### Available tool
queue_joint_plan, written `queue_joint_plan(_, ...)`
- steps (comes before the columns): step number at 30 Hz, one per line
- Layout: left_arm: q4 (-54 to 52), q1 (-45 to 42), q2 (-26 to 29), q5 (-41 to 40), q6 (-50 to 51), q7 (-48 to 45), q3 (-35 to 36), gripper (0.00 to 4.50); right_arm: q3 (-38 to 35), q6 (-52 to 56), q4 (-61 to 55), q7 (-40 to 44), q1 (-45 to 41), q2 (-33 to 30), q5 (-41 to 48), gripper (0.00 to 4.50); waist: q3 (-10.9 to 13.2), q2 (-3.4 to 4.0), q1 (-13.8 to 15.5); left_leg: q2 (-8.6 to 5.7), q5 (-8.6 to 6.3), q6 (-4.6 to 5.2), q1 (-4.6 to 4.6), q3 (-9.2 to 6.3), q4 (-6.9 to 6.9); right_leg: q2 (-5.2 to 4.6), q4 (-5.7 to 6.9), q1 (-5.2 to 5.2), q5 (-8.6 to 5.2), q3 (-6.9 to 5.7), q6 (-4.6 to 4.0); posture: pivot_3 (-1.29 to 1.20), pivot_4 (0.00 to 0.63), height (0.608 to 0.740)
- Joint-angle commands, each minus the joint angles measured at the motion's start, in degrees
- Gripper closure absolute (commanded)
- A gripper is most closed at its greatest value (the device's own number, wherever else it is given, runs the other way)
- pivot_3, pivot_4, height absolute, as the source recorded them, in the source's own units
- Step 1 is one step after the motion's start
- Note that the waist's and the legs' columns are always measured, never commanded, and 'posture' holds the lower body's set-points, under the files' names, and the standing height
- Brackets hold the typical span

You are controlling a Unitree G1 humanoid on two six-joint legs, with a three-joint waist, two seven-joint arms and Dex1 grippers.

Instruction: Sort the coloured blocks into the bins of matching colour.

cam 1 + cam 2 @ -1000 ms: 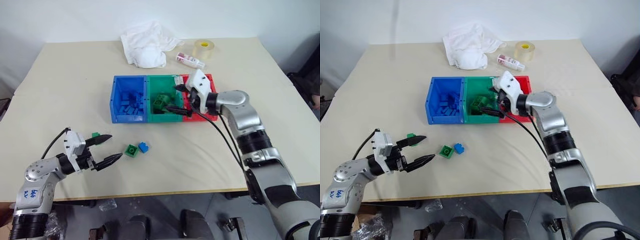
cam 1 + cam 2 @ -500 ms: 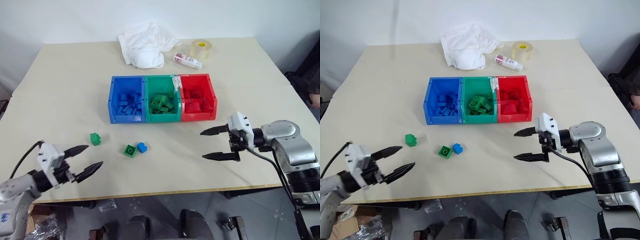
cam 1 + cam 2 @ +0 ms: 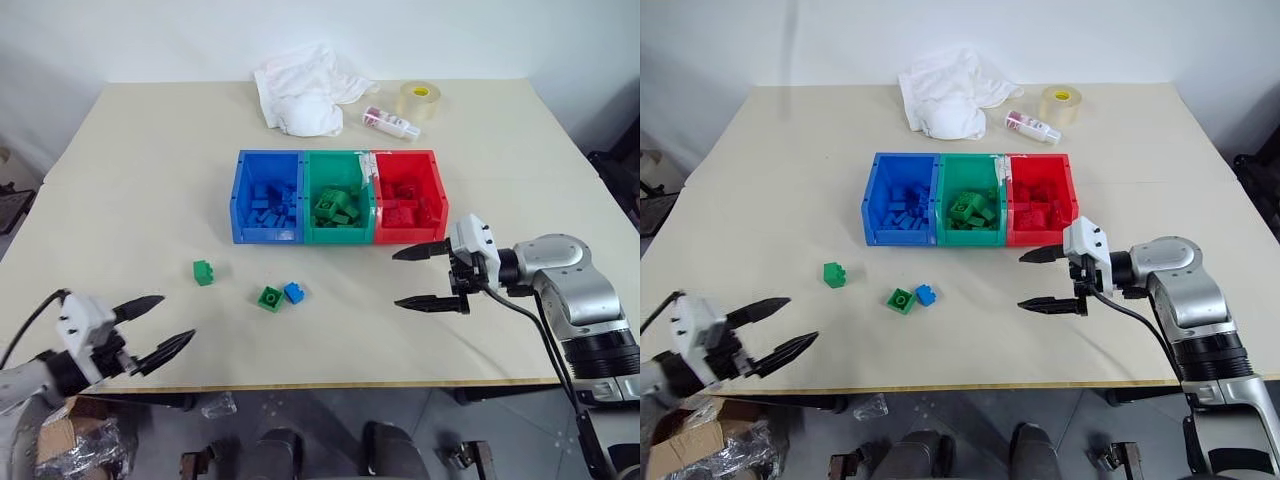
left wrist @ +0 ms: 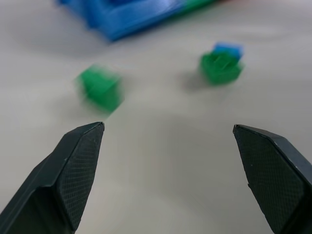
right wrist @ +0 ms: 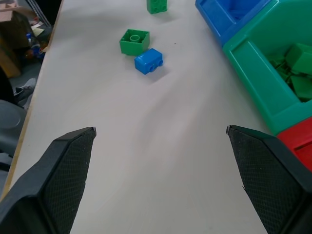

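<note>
Three joined bins stand mid-table: blue bin (image 3: 266, 236), green bin (image 3: 338, 236) and red bin (image 3: 410, 235), each holding several blocks of its own colour. Loose on the table in front of them lie a green block (image 3: 204, 272), a second green block (image 3: 269, 298) and a blue block (image 3: 293, 292) touching it. My left gripper (image 3: 176, 318) hovers open and empty near the table's front left edge, short of the loose blocks. My right gripper (image 3: 396, 279) is open and empty just in front of the red bin, pointing left toward the blocks (image 5: 148, 60).
At the table's far side lie a white cloth (image 3: 305, 88), a yellowish tape roll (image 3: 418, 99) and a small white bottle (image 3: 391, 122). Bare tabletop spreads around the loose blocks and between my two grippers.
My right gripper has left the bins and come back to hover over the table in front of the red bin. My left gripper has drawn back toward the front left edge. The camera has also shifted.
</note>
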Motion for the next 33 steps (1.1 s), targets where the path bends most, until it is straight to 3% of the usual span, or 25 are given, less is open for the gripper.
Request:
queue_joint_plan(1,-1.9,-3.4,-1.0,2.1,0.3,1.3,-6.8,0.00,-1.7,0.6,-4.0,-1.1,1.2,-0.4,1.6,0.01,0.0,0.00,-0.1,0.00,0.00,0.00,0.00,-0.01,-0.01,0.01,0.03,-0.01,0.00,-0.01,0.00,0.00,0.150,0.740)
queue_joint_plan(6,4.7,-14.3,-4.2,8.7,-0.7,3.2,-19.0,0.00,-3.4,2.0,-7.9,-3.4,4.1,-1.1,2.9,0.01,0.0,0.00,0.0,-0.02,0.01,0.01,0.01,0.02,0.06,0.04,0.12,0.00,0.00,-0.04,0.00,0.00,0.150,0.740)
queue_joint_plan(12,14.0,-22.6,-7.0,13.7,-1.0,3.4,-26.6,0.00,-5.5,3.2,-11.8,-6.5,8.0,-1.7,3.4,0.01,0.0,0.00,0.0,-0.08,0.02,0.02,0.01,0.02,0.06,0.03,0.20,-0.03,0.00,-0.05,0.01,0.00,0.150,0.740)
queue_joint_plan(15,17.5,-24.8,-7.9,14.9,-3.0,3.6,-27.3,0.62,-6.5,4.0,-13.8,-8.3,9.7,-1.7,3.9,0.00,0.0,0.02,0.1,-0.09,0.03,0.04,0.03,0.05,0.09,0.01,0.21,0.00,0.01,-0.04,0.02,0.00,0.150,0.740)
queue_joint_plan(21,16.4,-25.9,-7.3,14.0,-1.8,2.0,-27.3,2.44,-7.7,4.9,-16.2,-10.6,11.9,-2.1,4.4,0.00,0.0,0.01,0.2,-0.08,0.04,0.04,0.05,0.04,0.10,0.01,0.21,0.01,0.01,-0.03,0.02,0.00,0.150,0.740)
queue_joint_plan(27,11.6,-28.9,-6.1,11.7,1.4,2.6,-24.8,2.46,-8.2,4.7,-16.1,-11.7,12.1,-2.1,4.2,0.00,0.0,0.01,0.2,-0.08,0.04,0.04,0.04,0.04,0.11,0.01,0.21,0.01,0.01,-0.03,0.02,0.00,0.150,0.740)
queue_joint_plan(33,12.9,-39.5,-8.5,11.3,4.7,5.5,-24.7,2.46,-8.5,4.2,-16.4,-13.7,12.1,-1.2,4.3,0.00,0.0,-0.01,1.2,-0.10,0.05,0.05,0.00,0.03,0.17,0.01,0.21,0.01,0.02,-0.03,0.03,0.00,0.150,0.740)
